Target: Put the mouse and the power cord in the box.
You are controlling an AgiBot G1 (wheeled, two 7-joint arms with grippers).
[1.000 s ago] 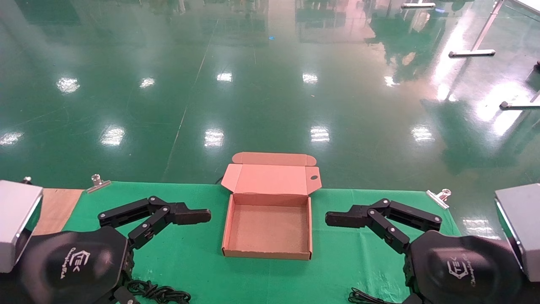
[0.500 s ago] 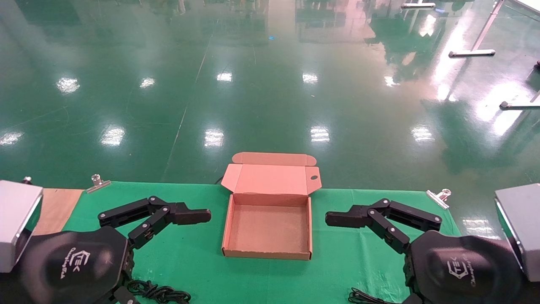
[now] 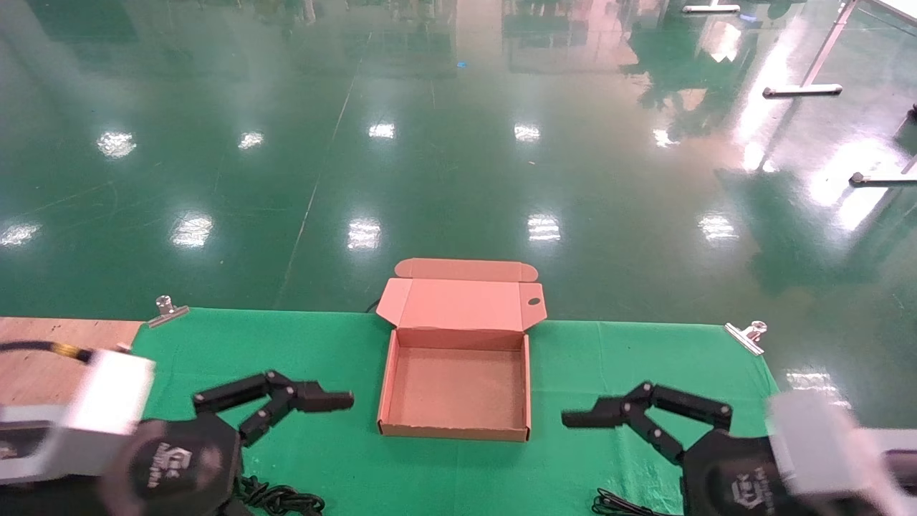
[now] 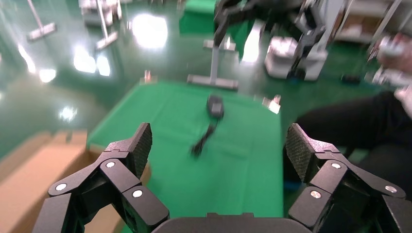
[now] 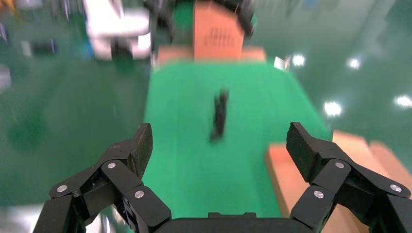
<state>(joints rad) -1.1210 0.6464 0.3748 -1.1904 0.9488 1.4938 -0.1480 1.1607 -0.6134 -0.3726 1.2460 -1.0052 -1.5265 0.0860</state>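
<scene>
Both end effectors (image 3: 283,401) (image 3: 630,412) have drawn back from the box (image 3: 455,431).

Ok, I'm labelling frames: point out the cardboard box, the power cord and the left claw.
Pinkish-tan cardboard mailer box (image 3: 455,432), head view, front wall.
Thick black bundled power cord (image 3: 283,496), head view, coil.
Left claw (image 3: 276,393), head view, between fingertips.

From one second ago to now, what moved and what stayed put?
Both arms pulled back toward the robot's body and turned. The left gripper and the right gripper now sit lower in the head view, nearer the table's front edge, both open and holding nothing. The box stayed open and empty in the same spot on the green cloth. The power cord and the thin black cable at the front edge did not shift.
</scene>
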